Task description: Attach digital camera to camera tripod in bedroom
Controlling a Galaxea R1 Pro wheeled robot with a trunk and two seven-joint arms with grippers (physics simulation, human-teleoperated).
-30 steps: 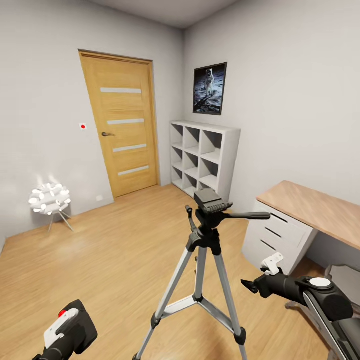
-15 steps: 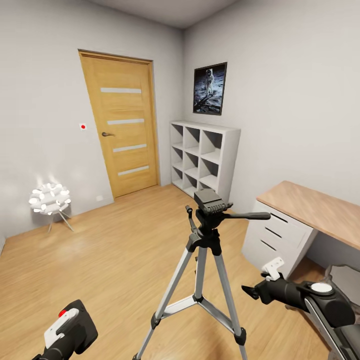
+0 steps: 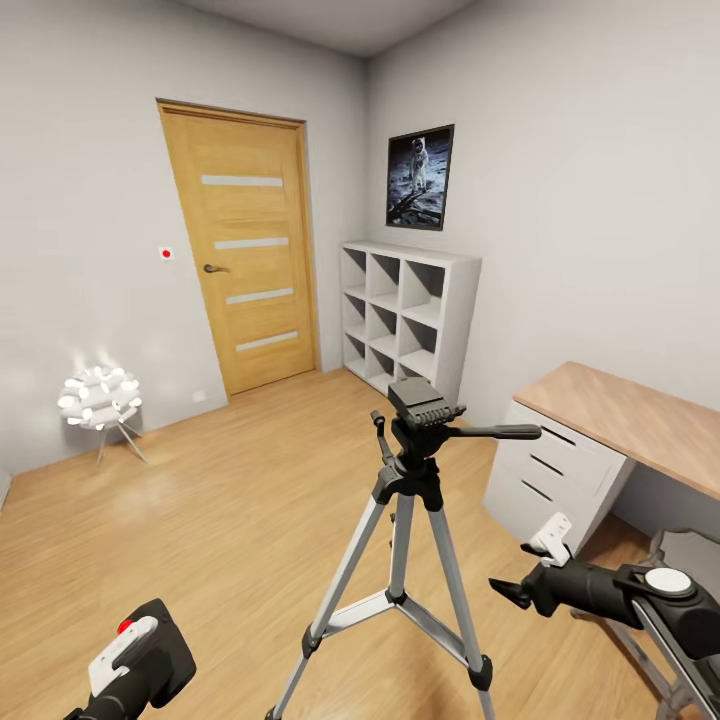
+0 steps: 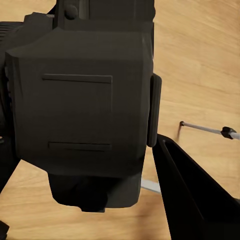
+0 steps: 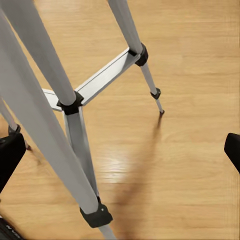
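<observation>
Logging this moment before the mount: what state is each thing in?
camera tripod: standing upright, legs spread, head bare
digital camera: gripped in the left gripper, not mounted
right gripper: open, empty, beside the tripod
door: closed

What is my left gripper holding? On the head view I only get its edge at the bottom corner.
Observer: On the left wrist view, the left gripper is shut on the digital camera, with one finger against its black body.
Operator: And the right one?
Observer: The right gripper is open with nothing between its fingertips. On the right wrist view, the camera tripod stands beyond it, legs spread on the wood floor.
</observation>
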